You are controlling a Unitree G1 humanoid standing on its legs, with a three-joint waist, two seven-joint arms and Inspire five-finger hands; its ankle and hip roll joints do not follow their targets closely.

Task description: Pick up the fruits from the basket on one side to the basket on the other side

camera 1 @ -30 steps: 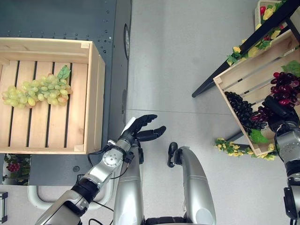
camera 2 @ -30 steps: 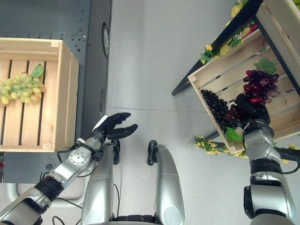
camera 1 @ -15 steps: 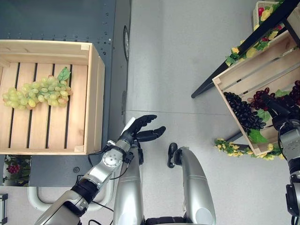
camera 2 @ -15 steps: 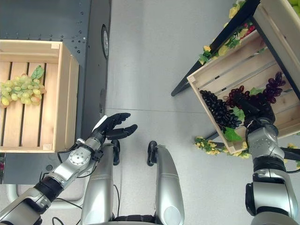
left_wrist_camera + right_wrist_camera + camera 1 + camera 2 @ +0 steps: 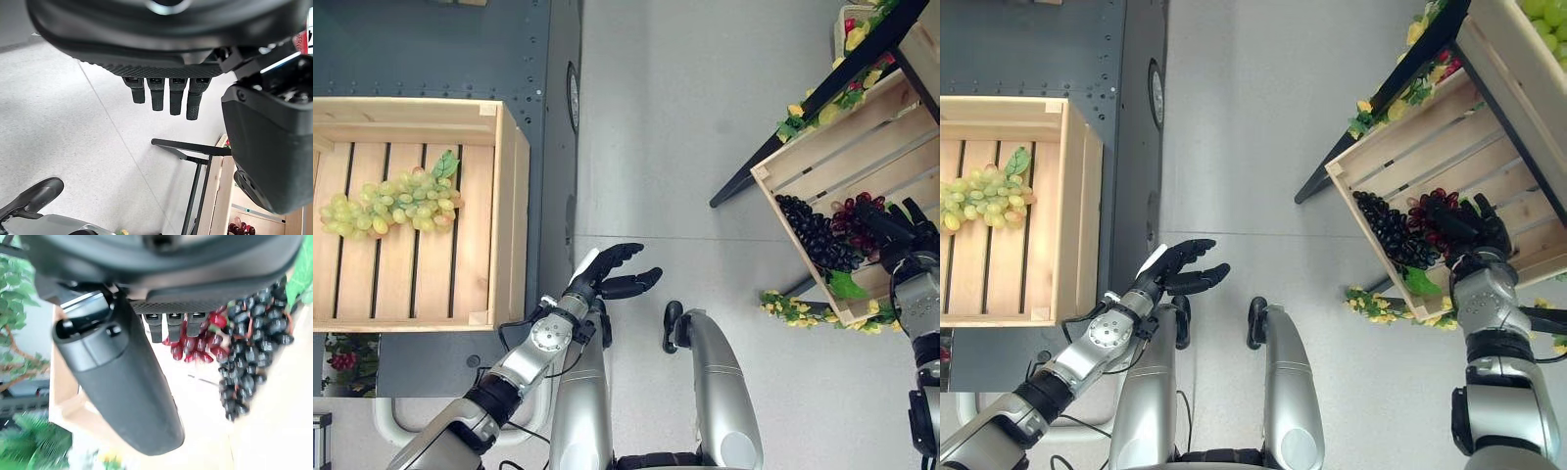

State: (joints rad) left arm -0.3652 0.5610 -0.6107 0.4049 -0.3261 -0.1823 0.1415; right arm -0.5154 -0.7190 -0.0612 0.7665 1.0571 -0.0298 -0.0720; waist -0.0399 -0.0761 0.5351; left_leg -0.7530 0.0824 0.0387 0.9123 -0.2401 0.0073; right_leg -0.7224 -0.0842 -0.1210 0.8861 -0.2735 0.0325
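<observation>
Hovering over the right crate (image 5: 1400, 147), the right hand (image 5: 1474, 227) spreads its fingers above red grapes (image 5: 1430, 211) beside black grapes (image 5: 1386, 230). Left hand (image 5: 607, 277) hangs relaxed; green grapes (image 5: 391, 203) lie in the left crate (image 5: 514, 215).

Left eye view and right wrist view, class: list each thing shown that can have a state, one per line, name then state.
Left robot hand: open, over the floor, holding nothing.
Right robot hand: open, over the red grapes.
Red grapes: lying in the tilted crate, not gripped.
Black grapes: lying in the tilted crate.
Green grapes: lying in the flat crate.
Tilted crate: tilted.
Flat crate: level.
</observation>
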